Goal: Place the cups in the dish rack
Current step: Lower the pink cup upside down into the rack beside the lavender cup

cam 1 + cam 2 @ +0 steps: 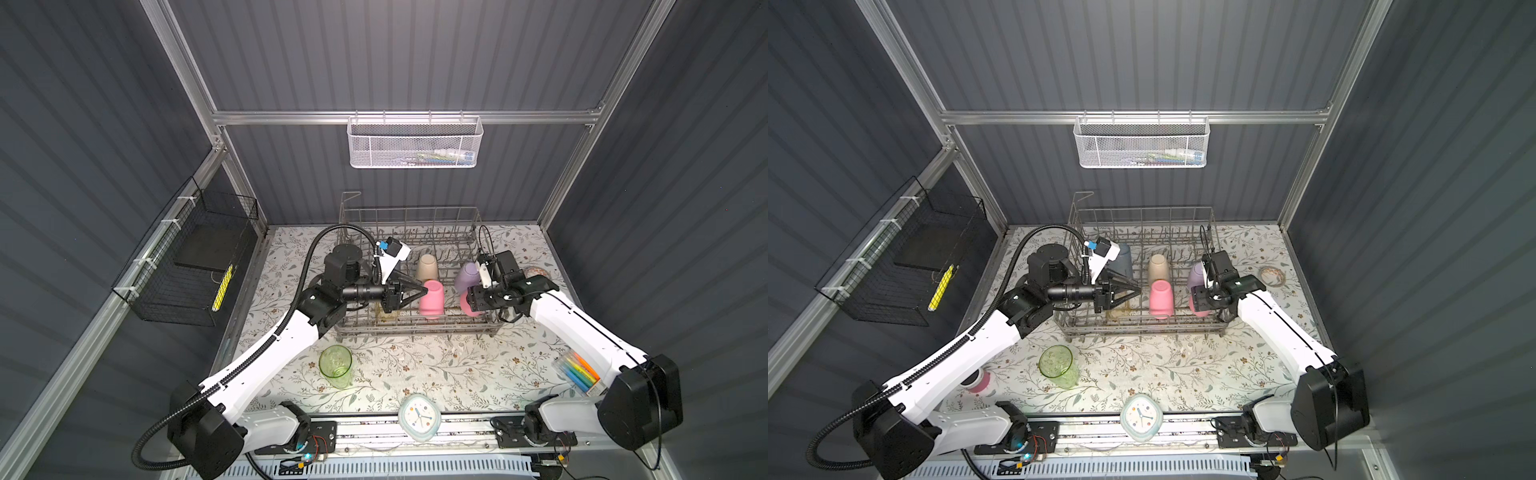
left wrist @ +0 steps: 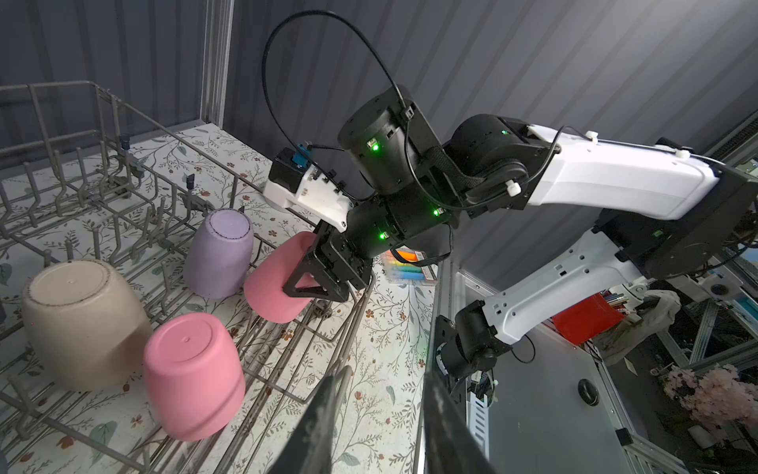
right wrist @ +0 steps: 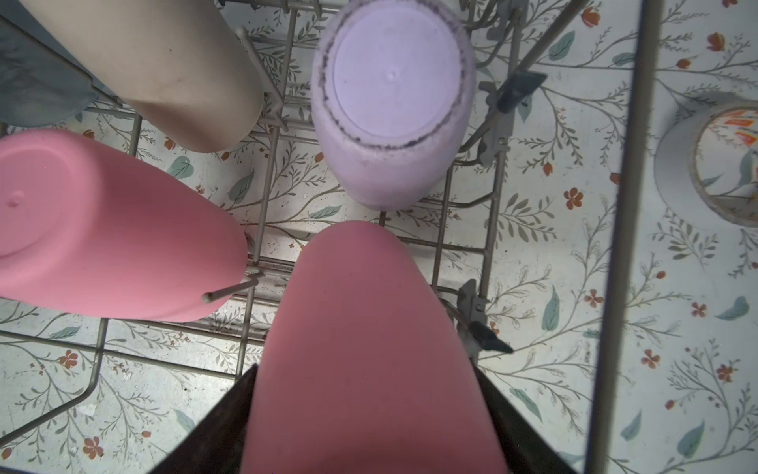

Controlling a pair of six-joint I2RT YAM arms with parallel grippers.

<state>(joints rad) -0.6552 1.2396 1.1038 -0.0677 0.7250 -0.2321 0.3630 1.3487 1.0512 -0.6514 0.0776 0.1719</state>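
the green cup (image 1: 336, 365) stands on the worktop (image 1: 436, 365), outside the dish rack (image 1: 409, 216). the left claw (image 1: 424, 291), part open and empty, has its tips just beside an upturned pink cup (image 1: 432, 299) in the rack; a sideways move could knock it over. the right claw (image 3: 365, 369) grips a second pink cup (image 3: 361, 295), tilted low in the rack near the lavender cup (image 3: 389, 102); released at that lean, it may topple.

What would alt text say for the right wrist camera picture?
The right hand grips a pink cup inside the wire dish rack. Near it, a lavender cup, a beige cup and a second pink cup sit upside down.
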